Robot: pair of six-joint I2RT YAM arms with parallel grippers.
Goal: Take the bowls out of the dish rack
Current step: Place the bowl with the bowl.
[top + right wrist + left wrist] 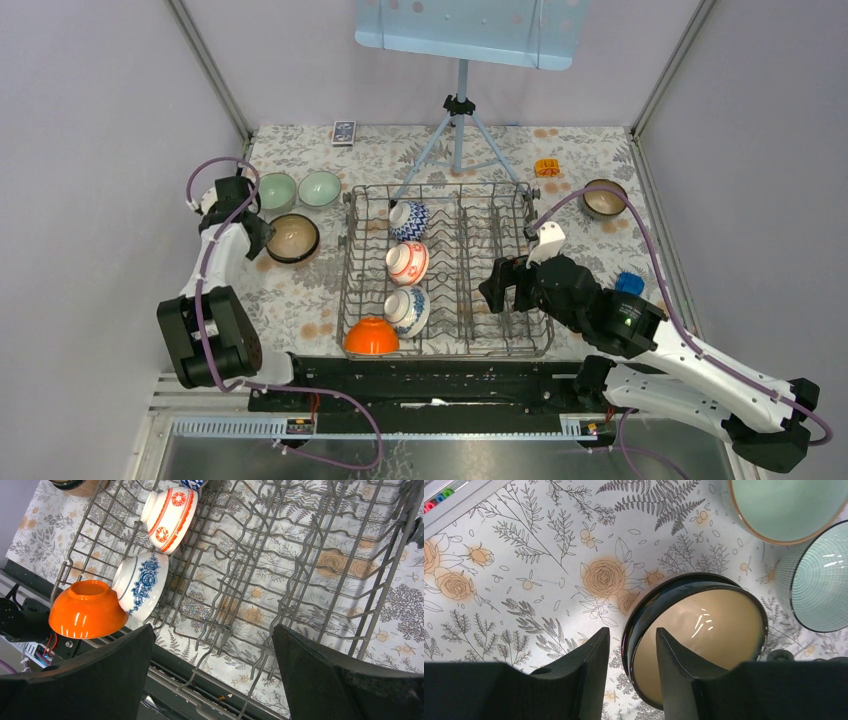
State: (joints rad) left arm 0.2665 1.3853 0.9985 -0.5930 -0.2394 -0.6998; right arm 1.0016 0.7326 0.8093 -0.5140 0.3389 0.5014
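The grey wire dish rack (pixel 480 240) holds a blue-and-white bowl (pixel 409 220), a red-and-white bowl (pixel 407 263), a second blue-and-white bowl (pixel 407 311) and an orange bowl (pixel 371 337). Left of the rack, on the cloth, stand two pale green bowls (pixel 276 191) (pixel 319 188) and a dark brown bowl (pixel 293 238). My left gripper (pixel 632 630) is open astride the brown bowl's (pixel 709 625) near rim, one finger inside, one outside, with gaps either side. My right gripper (pixel 212 630) hangs open over the rack's (pixel 300 570) near right part, away from the orange bowl (pixel 87 609).
Another brown bowl (pixel 604 198) sits right of the rack. A blue-grey tripod stand (pixel 459 120) is planted behind the rack. A card box (pixel 343 132), a small orange item (pixel 546 167) and a blue item (pixel 629 283) lie on the floral cloth.
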